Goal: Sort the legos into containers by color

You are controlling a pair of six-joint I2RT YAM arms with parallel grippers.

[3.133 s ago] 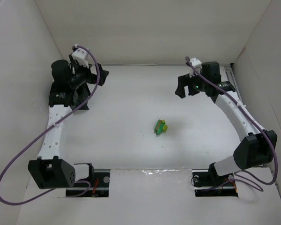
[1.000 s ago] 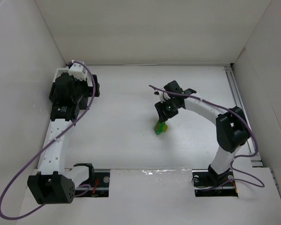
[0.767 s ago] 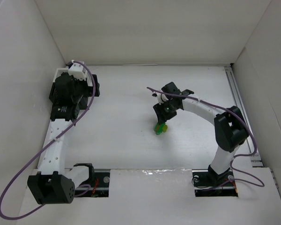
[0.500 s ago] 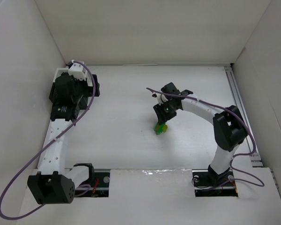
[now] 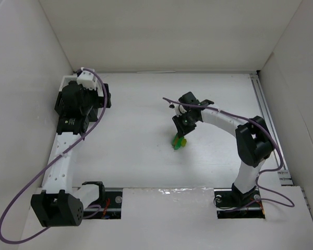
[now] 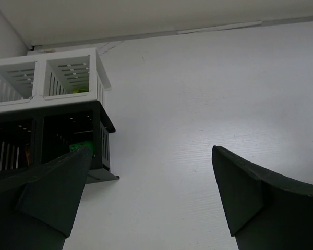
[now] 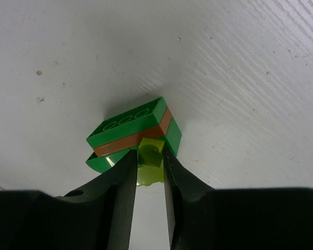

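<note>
A small stack of legos [image 5: 178, 142] lies mid-table: a green brick [image 7: 126, 125] over an orange brick [image 7: 129, 141] and another green one, with a small yellow-green brick [image 7: 152, 152] against its near side. My right gripper [image 7: 149, 155] reaches down over the stack, and its two fingers press the yellow-green brick from both sides. The containers [image 6: 41, 102], a black slatted rack with a white rim, stand at the left of the left wrist view, with a green piece [image 6: 81, 148] and a yellow-green piece [image 6: 80, 89] inside compartments. My left gripper [image 6: 151, 151] hangs open beside the rack, holding nothing.
White walls close in the table on the left, back and right. A metal rail [image 5: 266, 120] runs along the right edge. The left arm [image 5: 75, 104] sits at the back left corner, and purple cables loop from both arms.
The right arm swung in from the back right to the lego stack. Over the last second its jaws narrowed onto the yellow-green brick. The left gripper stayed open.
</note>
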